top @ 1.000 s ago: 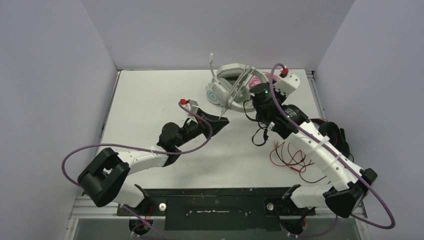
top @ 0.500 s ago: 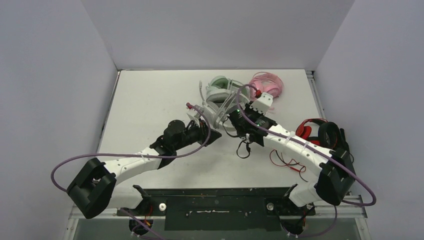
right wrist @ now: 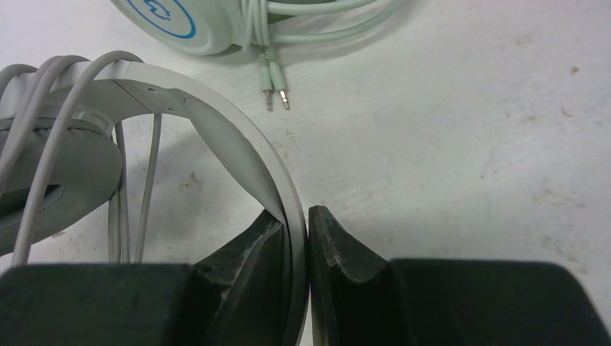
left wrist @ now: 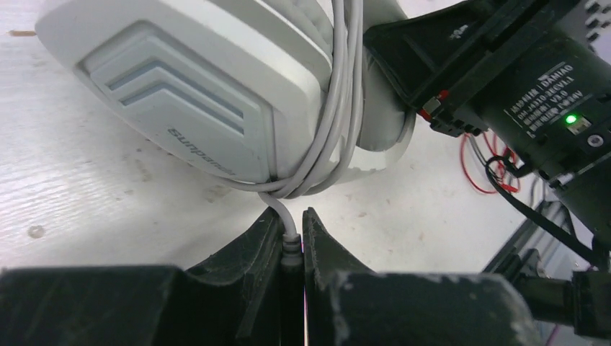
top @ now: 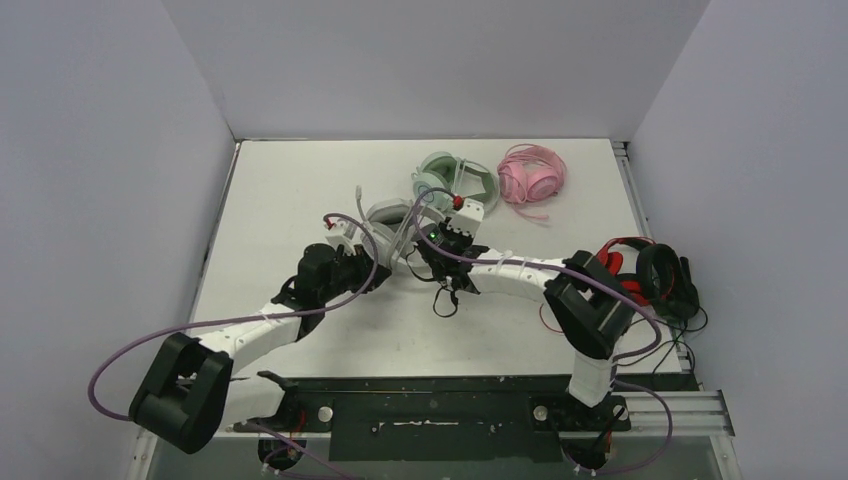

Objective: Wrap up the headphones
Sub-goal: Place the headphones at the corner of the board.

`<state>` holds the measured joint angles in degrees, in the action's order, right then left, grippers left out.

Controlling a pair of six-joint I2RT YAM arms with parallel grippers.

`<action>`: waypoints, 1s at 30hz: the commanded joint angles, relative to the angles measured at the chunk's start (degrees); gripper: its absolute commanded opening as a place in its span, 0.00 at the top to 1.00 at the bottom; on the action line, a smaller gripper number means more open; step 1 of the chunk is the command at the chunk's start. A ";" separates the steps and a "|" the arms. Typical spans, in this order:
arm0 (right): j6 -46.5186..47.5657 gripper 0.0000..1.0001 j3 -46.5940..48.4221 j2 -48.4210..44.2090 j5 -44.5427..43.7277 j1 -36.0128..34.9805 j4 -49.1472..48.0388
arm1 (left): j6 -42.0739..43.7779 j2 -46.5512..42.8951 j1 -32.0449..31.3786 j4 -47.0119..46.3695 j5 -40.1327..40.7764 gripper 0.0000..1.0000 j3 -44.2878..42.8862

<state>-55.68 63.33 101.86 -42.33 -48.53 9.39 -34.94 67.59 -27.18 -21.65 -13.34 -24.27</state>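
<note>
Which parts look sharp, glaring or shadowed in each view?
Top external: even, soft light, faint shadows on the white tabletop. Left wrist: pale grey-white padded headset cup crisp, green indicator light glaring. Right wrist: mint green jack plugs sharp, black gripper fingers dark.

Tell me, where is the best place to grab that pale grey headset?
On the pale grey headset, take its headband edge-on across the arch, as the right gripper does now. The band is a thin flat strip that suits a two-finger pinch, whereas the cup is broad and wound with cable. The left gripper pinches the cable's end.
</note>
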 commanded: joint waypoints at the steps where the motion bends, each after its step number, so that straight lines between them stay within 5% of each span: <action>1: 6.94 1.00 4.74 5.09 0.11 0.27 -14.07 | 1.16 5.93 3.49 -5.76 -1.53 1.00 -4.96; 10: 16.18 0.91 18.38 19.96 11.46 4.04 -23.88 | -2.70 21.68 12.27 -12.36 -4.04 1.00 -15.02; 14: 19.35 0.68 21.14 22.82 16.13 6.05 -28.25 | -5.37 29.23 13.96 -17.65 -4.82 1.00 -18.94; 16: 20.78 0.58 21.80 22.78 17.60 6.84 -28.60 | -6.37 32.88 14.17 -18.80 -5.06 1.00 -21.24; 24: 24.68 0.41 19.08 16.55 24.36 9.94 -29.35 | -10.03 42.57 14.43 -20.30 -3.82 0.94 -29.71; 30: 28.81 0.36 13.16 7.44 29.90 10.39 -31.75 | -10.24 47.15 14.42 -21.20 -4.49 0.86 -34.36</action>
<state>-30.63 78.94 118.98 -17.39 -38.54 -16.27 -44.42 112.86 -12.97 -37.52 -17.28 -54.43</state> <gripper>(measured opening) 0.634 0.108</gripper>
